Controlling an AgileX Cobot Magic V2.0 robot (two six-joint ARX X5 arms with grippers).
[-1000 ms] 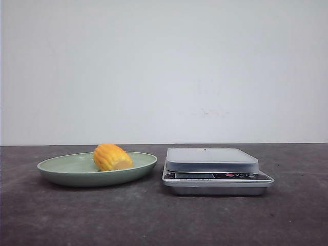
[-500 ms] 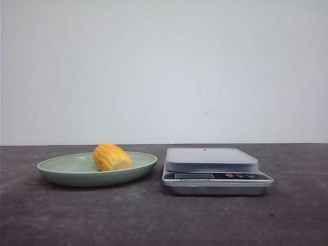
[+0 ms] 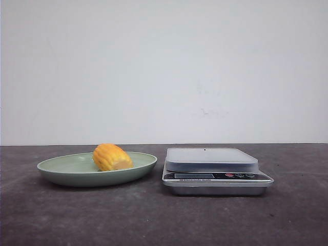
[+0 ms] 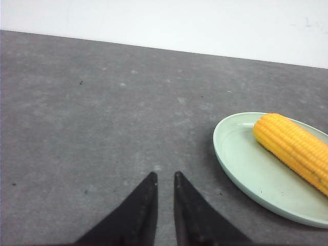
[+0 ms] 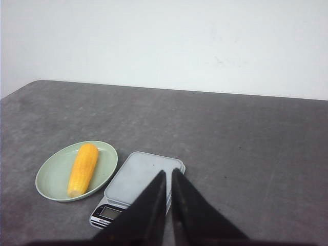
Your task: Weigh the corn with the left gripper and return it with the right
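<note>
Corn (image 3: 111, 157) lies on its side in a pale green plate (image 3: 61, 174), which sits on the dark grey tabletop (image 3: 154, 220) just beside a scale (image 3: 218, 177), to the scale's left in the front view. Plate and scale are close, but a narrow strip of tabletop shows between them. The front view sees the cob end-on, so it looks short; the right wrist view shows its full length, lying across the plate with one end toward the plate's near rim. The cob is yellow-orange with neat kernel rows.

The scale has a flat, pale platform (image 3: 211, 156) with nothing on it, and a front panel with a display and small buttons, one of them reddish. The reading cannot be made out.

Neither gripper appears in the front view. The left gripper (image 4: 163, 177) shows in its own wrist view: two black tapered fingers with tips close together and only a thin gap between them, clenched on nothing, above bare tabletop beside the plate. It is apart from the plate and does not touch the corn. The right gripper (image 5: 168, 172) shows likewise in its wrist view, fingers nearly together and empty, raised well above the scale, whose platform lies behind the fingertips.

A plain white wall (image 3: 164, 72) stands behind the tabletop.
</note>
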